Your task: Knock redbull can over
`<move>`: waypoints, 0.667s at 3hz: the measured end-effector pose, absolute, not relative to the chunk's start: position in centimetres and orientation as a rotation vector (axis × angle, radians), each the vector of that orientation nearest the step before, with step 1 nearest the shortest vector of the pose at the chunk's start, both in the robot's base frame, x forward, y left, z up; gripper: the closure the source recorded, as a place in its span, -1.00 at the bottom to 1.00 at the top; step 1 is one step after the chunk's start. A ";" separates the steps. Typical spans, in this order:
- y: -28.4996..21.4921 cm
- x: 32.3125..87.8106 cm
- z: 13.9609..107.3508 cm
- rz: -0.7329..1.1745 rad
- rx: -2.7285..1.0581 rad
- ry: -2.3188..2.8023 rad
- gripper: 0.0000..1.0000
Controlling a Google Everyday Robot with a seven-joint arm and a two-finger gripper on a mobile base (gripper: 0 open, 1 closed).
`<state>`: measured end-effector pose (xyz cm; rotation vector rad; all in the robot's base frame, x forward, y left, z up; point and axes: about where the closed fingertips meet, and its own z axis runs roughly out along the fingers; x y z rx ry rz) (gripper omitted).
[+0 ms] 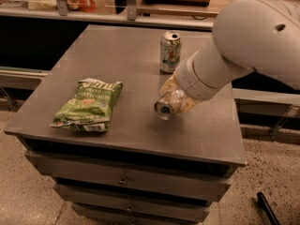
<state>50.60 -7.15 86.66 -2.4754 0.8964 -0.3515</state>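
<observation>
The redbull can [165,108] is tipped over with its round silver end facing the camera, low over the grey table [126,69] right of its middle. Its blue and silver sides are mostly hidden. My gripper [174,101], at the end of the big white arm [243,46] reaching in from the right, has its tan fingers [168,86] closed around the can. A silver-white can with green markings [169,51] stands upright just behind the gripper, apart from it.
A green chip bag [89,105] lies flat on the table's left half. The table has drawers below its front edge [126,150]. A shelf with a bag and boards runs along the back [140,13]. A dark object lies on the floor at the lower right [268,211].
</observation>
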 end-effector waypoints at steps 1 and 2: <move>-7.5 50.6 85.6 -0.345 -2.514 0.913 1.00; -7.8 50.1 84.8 -0.329 -2.537 0.935 0.66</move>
